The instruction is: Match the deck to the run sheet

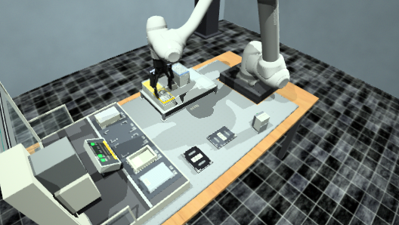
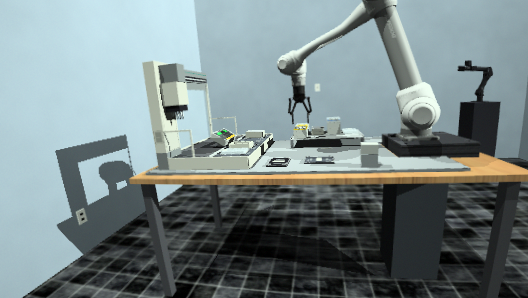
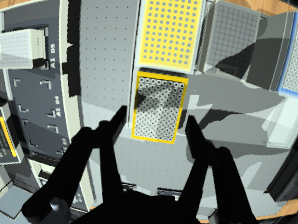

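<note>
My gripper is open and empty. It hangs a short way above the near end of the shelf. Straight below it stands a yellow-rimmed tip rack with no cover on. An uncovered yellow tip rack stands next to it. On the deck, a lidded plate sits at the near end and an open white reservoir beside it. The following two positions look bare, and a pale block sits at the far end.
A blue-sided box and a grey item also stand on the shelf. Two black nests lie on the mat. A small grey key box stands near the table's edge. The handler's gantry rises over the deck.
</note>
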`<action>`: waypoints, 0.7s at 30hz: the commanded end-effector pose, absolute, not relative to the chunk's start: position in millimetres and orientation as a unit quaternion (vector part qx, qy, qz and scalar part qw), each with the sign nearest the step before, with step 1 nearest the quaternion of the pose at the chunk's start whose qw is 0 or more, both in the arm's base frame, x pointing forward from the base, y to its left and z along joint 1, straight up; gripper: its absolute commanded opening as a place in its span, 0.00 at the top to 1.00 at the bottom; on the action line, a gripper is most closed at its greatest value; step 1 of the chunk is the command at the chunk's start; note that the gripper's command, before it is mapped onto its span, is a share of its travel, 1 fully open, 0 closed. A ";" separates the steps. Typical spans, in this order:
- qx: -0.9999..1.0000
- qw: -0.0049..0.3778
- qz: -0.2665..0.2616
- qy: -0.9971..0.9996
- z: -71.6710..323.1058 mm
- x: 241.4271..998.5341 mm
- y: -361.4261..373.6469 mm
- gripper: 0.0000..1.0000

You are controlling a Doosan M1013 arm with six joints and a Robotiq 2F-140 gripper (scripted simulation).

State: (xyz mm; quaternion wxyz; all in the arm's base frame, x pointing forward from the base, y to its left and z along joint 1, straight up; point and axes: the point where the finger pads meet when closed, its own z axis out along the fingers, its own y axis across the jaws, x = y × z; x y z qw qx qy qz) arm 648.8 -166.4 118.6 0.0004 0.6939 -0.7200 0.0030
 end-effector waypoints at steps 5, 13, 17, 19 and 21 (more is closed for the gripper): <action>0.694 0.000 0.004 -0.720 126.4 649.2 -166.4 0.34; 0.694 0.000 0.004 -0.720 139.7 649.1 -166.4 0.34; 0.694 0.000 0.004 -0.720 146.4 649.1 -166.3 0.34; 0.694 0.000 0.004 -0.720 146.4 649.1 -166.3 0.34; 0.694 0.000 0.004 -0.720 149.8 649.1 -166.3 0.34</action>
